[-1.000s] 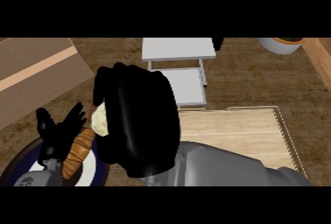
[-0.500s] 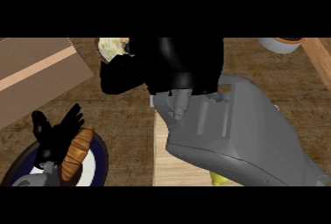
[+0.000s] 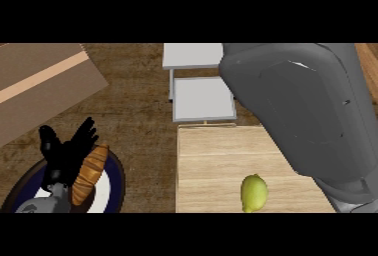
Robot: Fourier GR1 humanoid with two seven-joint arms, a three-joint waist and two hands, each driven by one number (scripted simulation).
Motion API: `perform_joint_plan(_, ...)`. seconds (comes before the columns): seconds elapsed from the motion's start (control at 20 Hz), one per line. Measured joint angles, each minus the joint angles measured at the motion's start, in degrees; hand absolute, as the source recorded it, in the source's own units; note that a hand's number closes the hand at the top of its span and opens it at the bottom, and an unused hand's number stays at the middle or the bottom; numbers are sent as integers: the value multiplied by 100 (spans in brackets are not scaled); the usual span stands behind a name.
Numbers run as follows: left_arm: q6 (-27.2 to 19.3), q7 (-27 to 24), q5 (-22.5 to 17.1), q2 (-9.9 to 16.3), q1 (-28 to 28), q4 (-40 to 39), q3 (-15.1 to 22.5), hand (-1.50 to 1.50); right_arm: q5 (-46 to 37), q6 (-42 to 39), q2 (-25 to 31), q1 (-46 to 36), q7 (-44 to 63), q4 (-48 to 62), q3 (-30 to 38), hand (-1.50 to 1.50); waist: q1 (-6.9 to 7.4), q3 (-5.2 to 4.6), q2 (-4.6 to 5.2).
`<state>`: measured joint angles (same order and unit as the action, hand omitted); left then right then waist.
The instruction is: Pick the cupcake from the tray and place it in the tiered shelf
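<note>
The right forearm point(image 3: 310, 115) fills the view from 12 to 4 o'clock, running up past the top edge, so the right hand is out of sight and whether it grips anything cannot be told. The cupcake shows nowhere: not on the tray point(image 3: 214, 170), where only a lemon point(image 3: 254, 193) lies at 5 o'clock, and not on the two visible tiers of the shelf point(image 3: 203, 97) at 12 o'clock. It may be hidden behind the arm. The shelf lies just beyond the tray's far edge, partly hidden behind the right forearm, so that arm is far nearer. The left hand point(image 3: 68, 147) rests at 8 o'clock, fingers up and relaxed, by a croissant point(image 3: 90, 172) on a plate point(image 3: 112, 185), well apart.
</note>
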<state>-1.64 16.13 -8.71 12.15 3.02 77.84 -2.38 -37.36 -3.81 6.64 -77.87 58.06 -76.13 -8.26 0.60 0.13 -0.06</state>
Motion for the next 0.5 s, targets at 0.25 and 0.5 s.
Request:
perform_joint_plan(0.25, 20, 76, 14, -2, -12, 79, -10, 0, 122, -220, 147, -128, -501, 754, 210, 150, 18, -2, 10)
perform_joint_plan(0.5, 55, 68, 24, -27, 9, 47, -36, 0, 50, -207, 242, -224, -1145, 1515, 329, 150, 33, -5, 20)
